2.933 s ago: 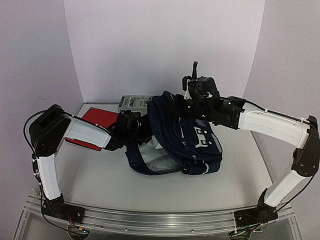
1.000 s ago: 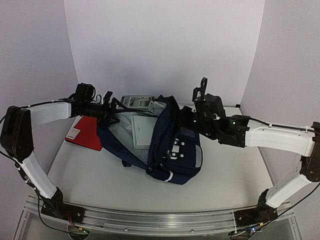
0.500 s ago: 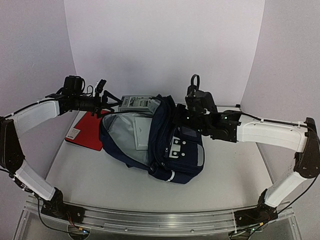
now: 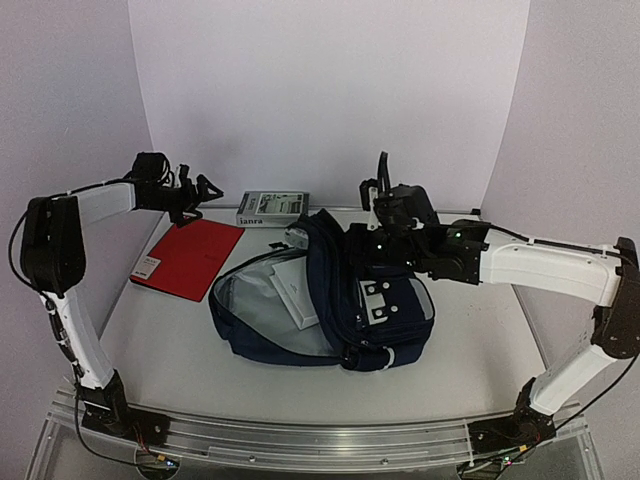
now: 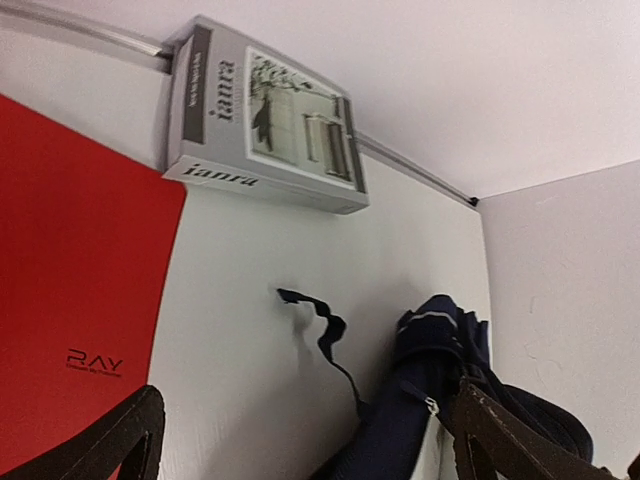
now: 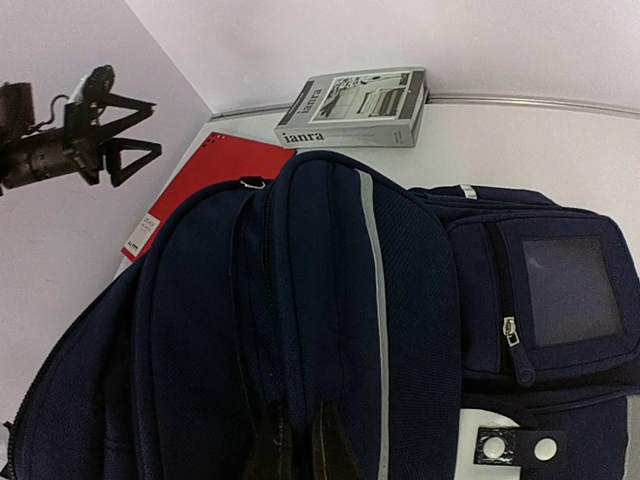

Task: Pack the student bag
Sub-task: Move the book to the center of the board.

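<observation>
While our right gripper (image 6: 295,448) pinches the student bag (image 4: 385,300), our left gripper (image 4: 192,192) hangs spread wide near the red notebook (image 4: 190,258).

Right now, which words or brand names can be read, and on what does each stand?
"ianra": on the grey box, top and side.
"RAY": on the red folder; the small line under it is unreadable.
The folder's white sticker: too small to read.
The student bag: no readable text.

The student bag (image 4: 335,310) lies under the right end effector (image 6: 297,442). The folder (image 4: 188,258) lies beneath the left end effector (image 4: 201,196), with the box (image 4: 272,208) ahead of it.
</observation>
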`<state>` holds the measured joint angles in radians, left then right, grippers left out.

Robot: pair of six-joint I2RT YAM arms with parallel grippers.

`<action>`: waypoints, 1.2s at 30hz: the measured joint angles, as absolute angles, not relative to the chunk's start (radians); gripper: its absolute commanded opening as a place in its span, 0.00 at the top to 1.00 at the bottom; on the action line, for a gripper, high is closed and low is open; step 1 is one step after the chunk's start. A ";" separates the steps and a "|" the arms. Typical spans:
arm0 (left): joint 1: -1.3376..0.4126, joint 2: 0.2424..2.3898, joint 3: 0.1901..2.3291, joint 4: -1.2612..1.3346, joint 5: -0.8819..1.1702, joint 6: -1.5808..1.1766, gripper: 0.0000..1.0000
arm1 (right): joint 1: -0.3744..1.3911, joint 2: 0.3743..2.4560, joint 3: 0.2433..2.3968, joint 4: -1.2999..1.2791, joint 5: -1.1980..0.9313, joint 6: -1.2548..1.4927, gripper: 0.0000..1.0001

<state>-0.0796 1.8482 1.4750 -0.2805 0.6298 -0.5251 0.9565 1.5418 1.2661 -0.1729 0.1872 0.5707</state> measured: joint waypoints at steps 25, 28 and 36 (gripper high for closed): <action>-0.080 2.590 2.127 -0.131 0.606 -0.603 0.31 | 0.961 1.713 1.298 -0.121 0.063 0.633 1.00; -0.087 2.627 2.181 -0.133 0.611 -0.606 0.34 | 0.961 1.730 1.298 -0.120 0.054 0.638 1.00; -0.113 2.711 2.304 -0.139 0.616 -0.638 0.45 | 0.961 1.738 1.291 -0.116 0.040 0.655 1.00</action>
